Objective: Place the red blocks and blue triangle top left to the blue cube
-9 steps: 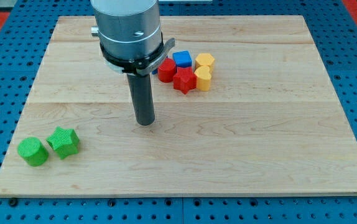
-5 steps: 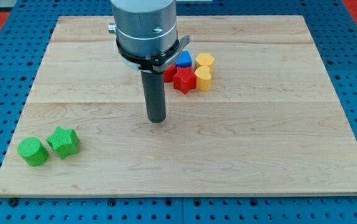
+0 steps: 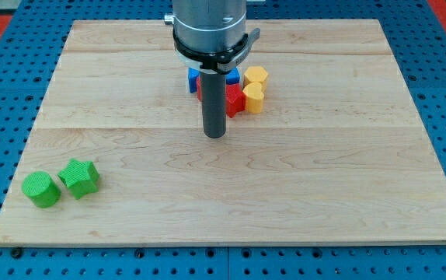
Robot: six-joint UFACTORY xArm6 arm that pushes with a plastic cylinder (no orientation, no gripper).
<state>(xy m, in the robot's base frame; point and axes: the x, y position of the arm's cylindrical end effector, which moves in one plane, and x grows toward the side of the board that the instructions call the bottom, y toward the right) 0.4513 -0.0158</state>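
My tip [image 3: 215,134] rests on the wooden board [image 3: 324,179], just below the cluster of blocks near the view's top centre. The rod stands in front of the cluster and hides part of it. A red star-like block [image 3: 235,100] shows to the right of the rod, just above my tip. A second red block [image 3: 199,88] peeks out left of the rod. A blue block [image 3: 193,78] shows at the rod's upper left, and another blue block [image 3: 233,77] at its upper right; their shapes are hidden.
Two yellow blocks [image 3: 256,75] [image 3: 253,98] sit at the right of the cluster, touching the red star. A green cylinder [image 3: 40,190] and a green star-like block [image 3: 79,177] lie at the view's bottom left.
My tip has slid to the view's right and slightly up, from lower left of the cluster to just below it. The rod now covers more of the red and blue blocks.
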